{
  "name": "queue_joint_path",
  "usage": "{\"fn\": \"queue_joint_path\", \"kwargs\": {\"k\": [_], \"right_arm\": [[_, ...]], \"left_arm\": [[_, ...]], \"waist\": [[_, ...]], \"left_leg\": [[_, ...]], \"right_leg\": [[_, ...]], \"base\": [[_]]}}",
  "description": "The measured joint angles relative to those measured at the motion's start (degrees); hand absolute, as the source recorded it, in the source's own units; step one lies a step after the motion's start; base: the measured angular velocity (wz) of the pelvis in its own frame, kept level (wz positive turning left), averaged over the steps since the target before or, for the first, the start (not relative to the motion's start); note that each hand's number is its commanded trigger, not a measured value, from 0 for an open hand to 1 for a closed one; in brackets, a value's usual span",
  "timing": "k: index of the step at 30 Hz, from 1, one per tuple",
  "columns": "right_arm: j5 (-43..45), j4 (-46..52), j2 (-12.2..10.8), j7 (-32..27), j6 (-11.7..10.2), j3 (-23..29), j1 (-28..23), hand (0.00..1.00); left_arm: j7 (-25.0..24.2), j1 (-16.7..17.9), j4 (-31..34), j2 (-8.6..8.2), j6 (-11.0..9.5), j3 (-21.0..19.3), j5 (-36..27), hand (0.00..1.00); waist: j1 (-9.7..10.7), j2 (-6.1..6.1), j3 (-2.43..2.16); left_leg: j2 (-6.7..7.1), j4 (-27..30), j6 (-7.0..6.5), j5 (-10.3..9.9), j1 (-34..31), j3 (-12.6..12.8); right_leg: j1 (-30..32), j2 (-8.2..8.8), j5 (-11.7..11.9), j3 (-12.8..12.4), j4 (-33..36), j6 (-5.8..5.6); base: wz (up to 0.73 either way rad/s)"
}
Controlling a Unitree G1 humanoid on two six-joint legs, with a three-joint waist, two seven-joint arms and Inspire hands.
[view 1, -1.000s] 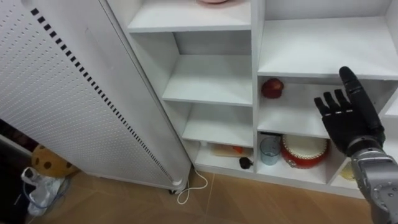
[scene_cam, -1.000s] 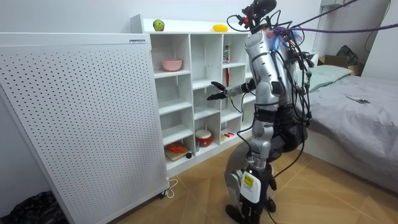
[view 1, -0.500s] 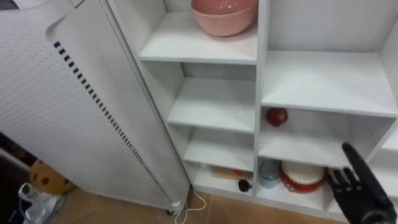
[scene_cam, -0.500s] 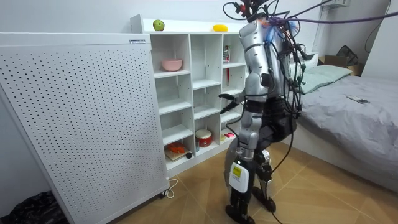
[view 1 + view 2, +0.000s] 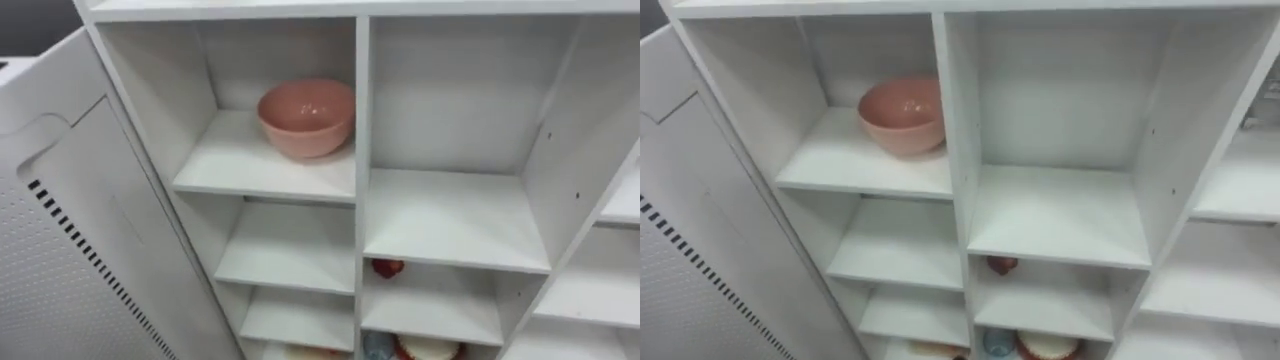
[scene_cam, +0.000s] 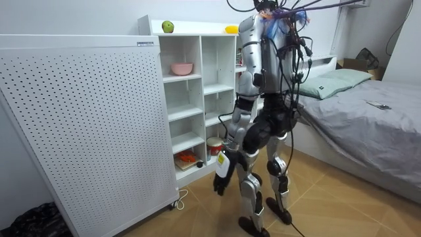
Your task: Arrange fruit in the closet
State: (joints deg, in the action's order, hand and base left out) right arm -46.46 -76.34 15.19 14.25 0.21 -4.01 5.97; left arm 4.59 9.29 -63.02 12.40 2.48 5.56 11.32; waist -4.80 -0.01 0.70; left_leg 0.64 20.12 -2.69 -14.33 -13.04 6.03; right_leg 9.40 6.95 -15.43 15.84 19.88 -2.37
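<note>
**Desk:** Where is the fruit?

**Photographer:** A red fruit sits deep in a compartment of the white closet, one column right of the pink bowl and one row lower. A green fruit and a yellow fruit lie well apart on the closet's top.

**Desk:** And the robot?

**Photographer:** It stands facing the shelves (close up). Its left hand hangs by the thigh, and it grips nothing.
</note>
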Motion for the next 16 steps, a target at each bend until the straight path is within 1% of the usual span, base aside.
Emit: {"fn": "queue_joint_path", "kwargs": {"k": [1,2,3,4,6,7,11,13,14,16], "right_arm": [[3.0,0.0,0.1,0.6,0.0,-1.2,-1.7,0.0],[6.9,0.1,0.2,1.2,0.1,-1.5,-2.8,0.0],[8.7,0.1,0.1,1.5,0.1,-1.5,-3.0,0.0],[11.7,0.1,0.1,2.0,0.3,-1.0,-3.1,0.0],[15.2,0.3,0.1,2.7,0.4,-0.9,-3.1,0.0],[17.2,0.6,0.1,3.0,0.4,-1.0,-3.2,0.0],[20.0,0.8,-0.4,3.5,0.7,-1.1,-3.8,0.0],[22.4,0.6,-1.1,3.5,0.8,-0.9,-3.8,0.0],[24.1,0.5,-1.7,3.5,0.9,-0.9,-3.8,0.0],[25.6,0.2,-2.5,3.7,1.2,-0.9,-3.9,0.0]], "left_arm": [[0.2,0.3,0.3,0.0,-0.4,-1.0,1.4,0.0],[0.2,0.3,1.0,0.0,-0.3,-1.6,2.7,0.0],[0.2,0.3,1.2,-0.04,-0.4,-2.0,3.1,0.0],[0.2,0.3,1.4,-0.14,-0.6,-3.4,3.4,0.0],[0.3,0.2,1.3,-0.14,-0.6,-5.0,3.4,0.0],[0.7,0.2,1.3,-0.15,-0.6,-5.4,3.8,0.0],[1.7,0.1,1.2,-0.51,-0.3,-5.5,7.3,0.0],[2.2,-0.8,0.6,-0.94,0.0,-6.5,7.6,0.0],[2.2,-0.8,0.4,-1.19,0.2,-7.6,7.5,0.0],[2.2,-0.8,0.3,-1.69,0.4,-8.3,7.5,0.0]], "waist": [[0.0,-0.68,-0.3],[0.1,-1.2,-0.46],[0.2,-1.4,-0.44],[0.7,-1.79,-0.29],[1.6,-2.12,-0.16],[1.6,-2.32,-0.15],[1.7,-2.82,-0.1],[1.8,-3.32,-0.03],[1.8,-3.66,-0.04],[2.0,-3.9,-0.04]], "left_leg": [[-0.04,-1.0,0.13,0.1,2.2,-0.1],[-0.07,-1.6,0.17,0.1,4.0,-0.1],[-0.09,-2.0,0.17,0.1,4.9,-0.1],[0.0,-2.8,0.21,0.1,6.7,-0.1],[0.04,-3.7,0.22,0.1,9.0,-0.3],[0.09,-4.4,0.22,0.1,10.4,-0.3],[0.21,-6.1,0.48,0.3,13.3,-0.4],[0.09,-6.9,0.68,0.4,14.8,-0.2],[0.06,-6.9,0.68,0.4,15.3,-0.3],[0.07,-7.0,0.69,0.4,16.0,-0.3]], "right_leg": [[-2.7,-0.49,0.5,0.1,-2.2,-0.09],[-5.2,-0.97,1.1,0.1,-4.3,-0.13],[-6.4,-1.16,1.4,0.1,-5.3,-0.19],[-8.5,-1.5,1.8,0.1,-7.0,-0.23],[-11.1,-1.74,2.2,-0.1,-8.5,-0.36],[-12.5,-1.91,2.4,-0.1,-9.4,-0.45],[-15.0,-2.04,2.6,-0.2,-10.4,-0.55],[-15.7,-2.09,2.6,-0.5,-10.6,-0.55],[-16.5,-2.18,2.7,-1.2,-11.2,-0.49],[-17.3,-2.25,2.8,-1.4,-11.3,-0.52]], "base": [[0.0],[-0.05],[-0.03],[0.0],[0.0],[-0.04],[0.01],[0.0],[-0.03],[-0.04]]}}
